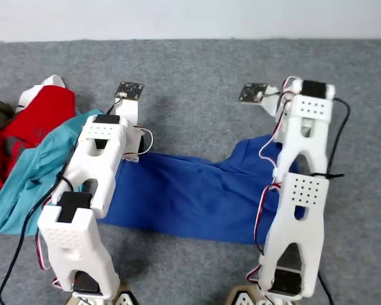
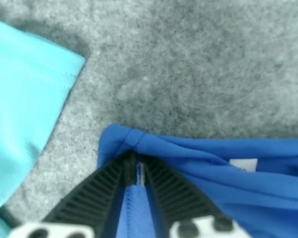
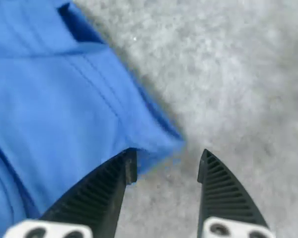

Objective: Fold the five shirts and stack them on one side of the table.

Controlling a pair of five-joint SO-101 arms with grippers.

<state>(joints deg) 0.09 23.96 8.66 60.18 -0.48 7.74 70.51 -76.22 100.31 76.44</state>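
Left gripper (image 2: 134,161) is clamped shut on a folded edge of the blue shirt (image 1: 190,190). The right gripper (image 3: 169,163) stands open, one finger on the shirt's hem, the other over the grey table (image 1: 190,70). The blue shirt lies spread across the frame's centre. A teal shirt (image 1: 25,178) lies at the left edge, with a red shirt (image 1: 41,117) at the upper left.

The table (image 1: 190,70) is mottled grey felt. The blue shirt (image 1: 190,194) is a plain, deep blue with a small white label (image 2: 243,164). The teal shirt (image 1: 25,171) is light turquoise, and the red shirt (image 1: 41,117) is bright red, with a white cloth (image 1: 49,82) beside it. The left arm (image 1: 105,168) and right arm (image 1: 301,190) are white with dotted panels and red, white and black wires. Their fingers (image 2: 99,186) are black and ribbed.
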